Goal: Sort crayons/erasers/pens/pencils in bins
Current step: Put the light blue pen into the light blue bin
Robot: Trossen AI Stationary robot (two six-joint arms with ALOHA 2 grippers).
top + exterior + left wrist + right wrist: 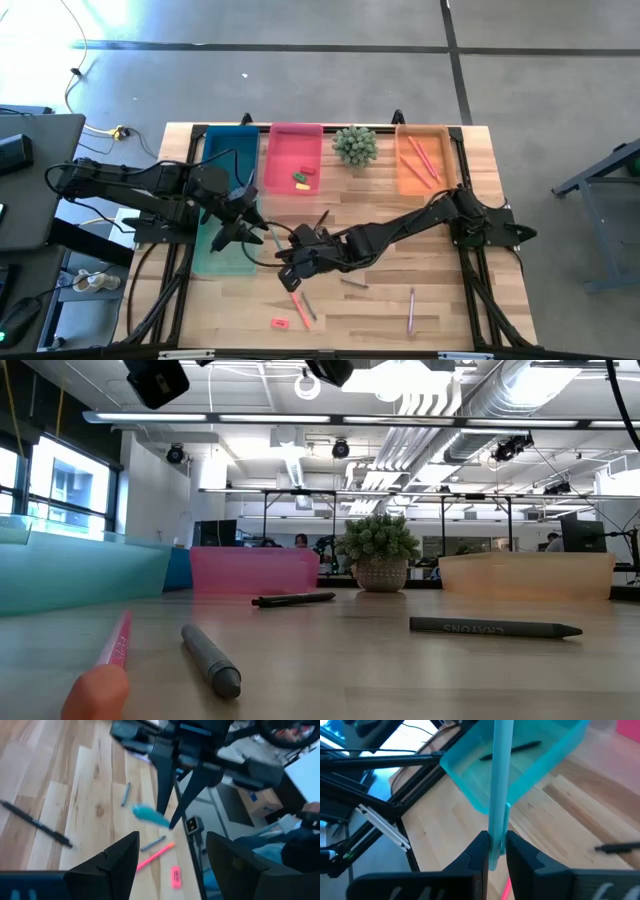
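My right gripper [287,250] is shut on a teal pen [497,785] above the table's middle, next to the pale teal bin [225,255]. A black pen [510,749] lies in that bin. My left gripper [232,228] hangs open and empty over the teal bin; its wrist view shows its fingers apart [172,865] and the teal pen [150,815] beyond them. The pink bin [295,160] holds green, yellow and red erasers [302,178]. The orange bin [425,160] holds salmon pencils [420,158]. The blue bin [230,150] stands at the far left. My right gripper pinches the teal pen near one end [495,845] between its two fingers. The fingers slant down from the table's right. The rest of the pen sticks out past the fingertips toward the teal bin. The pen is lifted clear of the table.
On the table lie a black pen [322,218], a grey crayon [353,283], a purple pencil [411,310], a salmon pencil [300,308] beside a grey stick [309,305], and a red-pink eraser [279,322]. A spiky green plant [354,145] stands between the pink and orange bins.
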